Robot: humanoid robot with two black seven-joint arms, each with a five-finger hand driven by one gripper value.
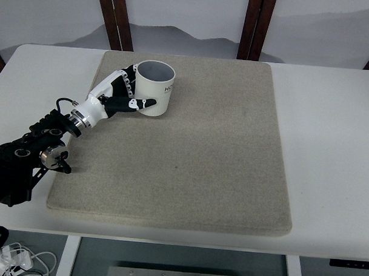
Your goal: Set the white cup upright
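Beige felt mat [190,150] on white desk [330,131]: at 11 o'clock, left hand [122,94] grips upright white cylindrical cup [154,88].

Beige mat [190,156] flat on white table [329,149], dark wooden posts [256,25] behind, white cables [13,257] on floor

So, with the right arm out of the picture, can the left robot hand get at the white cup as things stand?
Yes, it seems so. The left robot hand is already wrapped around the white cup, which stands upright on the beige mat. Nothing lies between them, and the mat around the cup is bare.
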